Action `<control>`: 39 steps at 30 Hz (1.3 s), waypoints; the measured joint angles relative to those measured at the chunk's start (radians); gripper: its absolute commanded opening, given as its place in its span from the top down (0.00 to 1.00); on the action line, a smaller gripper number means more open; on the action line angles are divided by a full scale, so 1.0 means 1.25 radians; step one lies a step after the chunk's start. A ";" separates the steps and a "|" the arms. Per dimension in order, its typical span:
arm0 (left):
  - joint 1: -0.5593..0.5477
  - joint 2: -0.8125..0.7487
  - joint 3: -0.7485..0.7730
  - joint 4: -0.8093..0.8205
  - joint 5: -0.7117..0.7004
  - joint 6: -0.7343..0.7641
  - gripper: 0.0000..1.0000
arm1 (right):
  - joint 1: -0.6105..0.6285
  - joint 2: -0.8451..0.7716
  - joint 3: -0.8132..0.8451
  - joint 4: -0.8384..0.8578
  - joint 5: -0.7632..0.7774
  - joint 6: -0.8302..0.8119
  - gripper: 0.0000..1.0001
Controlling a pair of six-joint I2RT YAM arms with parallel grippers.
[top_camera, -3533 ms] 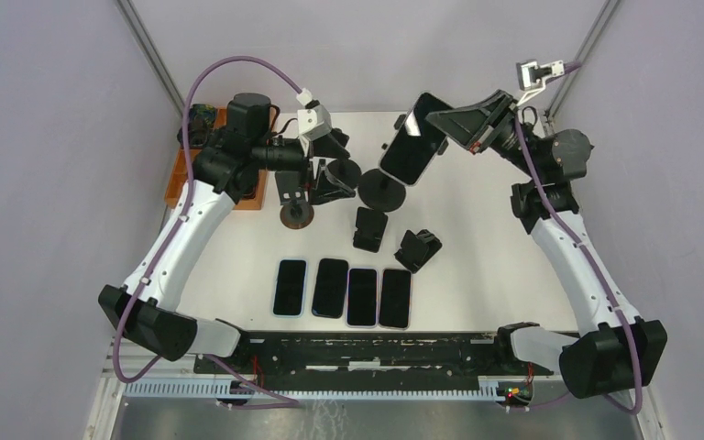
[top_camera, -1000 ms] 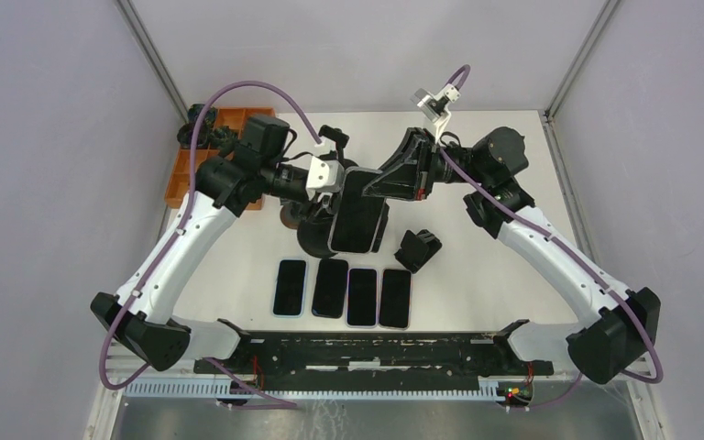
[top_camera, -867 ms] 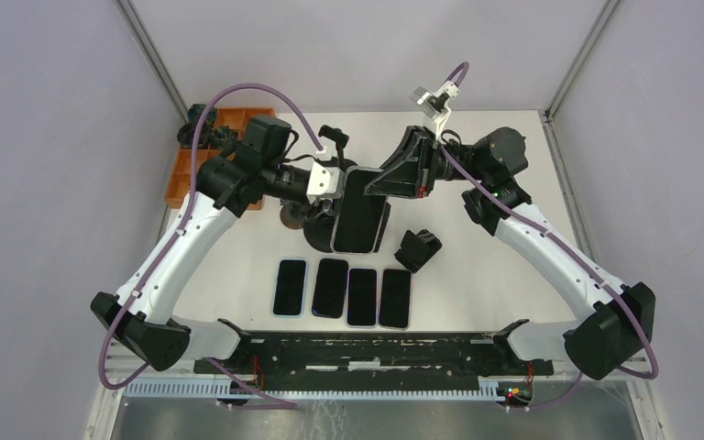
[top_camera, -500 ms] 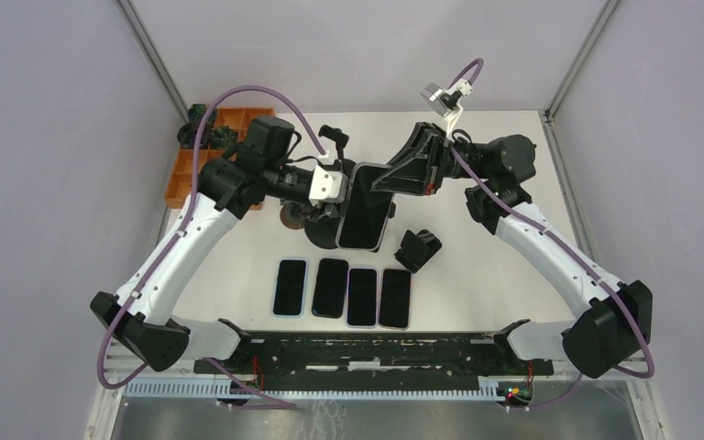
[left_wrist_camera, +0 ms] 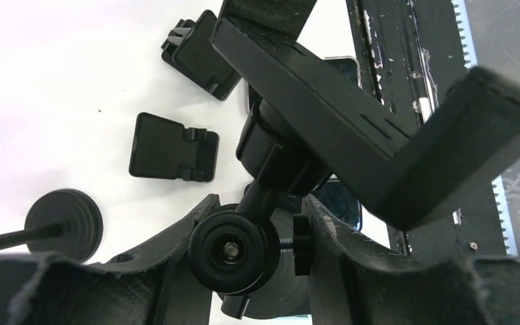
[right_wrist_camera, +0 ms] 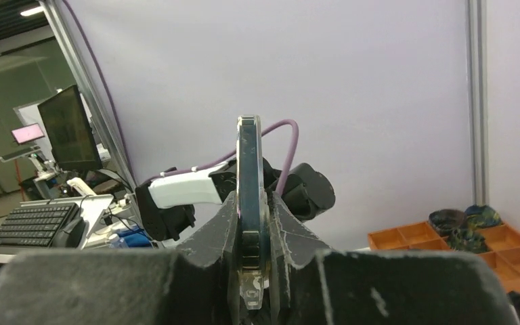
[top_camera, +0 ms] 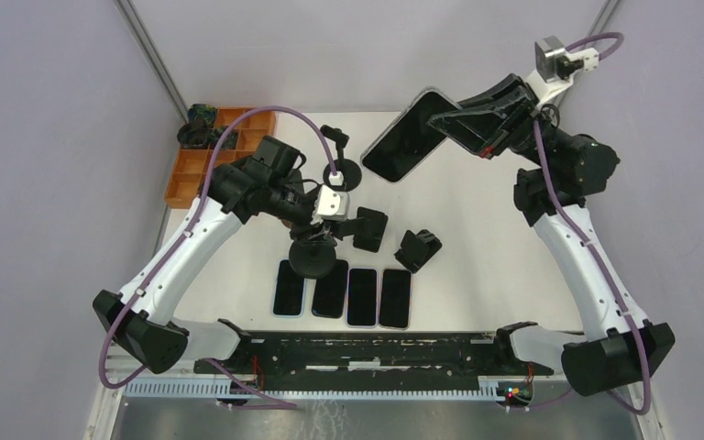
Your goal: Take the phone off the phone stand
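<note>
The phone (top_camera: 406, 147) is off the phone stand (top_camera: 313, 258). Half a second ago it hung low over the middle of the table (top_camera: 495, 229), right against the left gripper (top_camera: 328, 218); now the right gripper (top_camera: 458, 128) has carried it up and away toward the far right, well apart from the stand. The right wrist view shows the phone (right_wrist_camera: 249, 156) edge-on and upright, pinched between the two fingers (right_wrist_camera: 220, 223), the jaws closed narrowly on its lower end.

The left arm has drawn back toward the near side, and the stand's round base now hangs over the far ends of the two left phones of the four lying in a row. In the left wrist view the left gripper (left_wrist_camera: 254, 247) is clamped on the stand's ball joint (left_wrist_camera: 227, 250), and the L-shaped cradle (left_wrist_camera: 352, 128) above it carries nothing.

Two folded stands (top_camera: 368, 228) (top_camera: 418, 248) lie on the table as before, another round-based stand (top_camera: 346, 172) sits farther back, and the orange tray (top_camera: 197, 165) is at the far left.
</note>
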 measured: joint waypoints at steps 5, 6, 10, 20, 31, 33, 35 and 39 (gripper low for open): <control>0.000 -0.002 0.022 -0.019 -0.013 0.001 0.98 | -0.050 -0.070 0.000 -0.136 0.002 -0.073 1.00; 0.000 -0.002 0.032 -0.022 -0.013 0.001 0.98 | -0.059 -0.084 0.000 -0.208 0.005 -0.117 1.00; 0.000 -0.003 0.074 -0.026 -0.011 -0.001 0.98 | -0.084 -0.137 -0.013 -0.593 0.056 -0.352 1.00; 0.000 -0.018 0.145 -0.022 -0.011 -0.018 0.98 | -0.100 -0.357 -0.275 -1.279 0.305 -0.700 1.00; 0.000 0.004 0.203 -0.017 -0.015 -0.046 0.98 | -0.099 -0.313 -0.575 -1.288 0.280 -0.724 1.00; 0.000 0.006 0.217 -0.017 -0.025 -0.051 0.98 | -0.100 -0.278 -0.602 -1.288 0.288 -0.738 1.00; 0.000 0.009 0.231 -0.016 -0.032 -0.055 0.98 | -0.100 -0.250 -0.608 -1.282 0.288 -0.741 1.00; 0.001 0.009 0.233 -0.013 -0.030 -0.060 0.98 | -0.099 -0.213 -0.608 -1.247 0.289 -0.742 0.69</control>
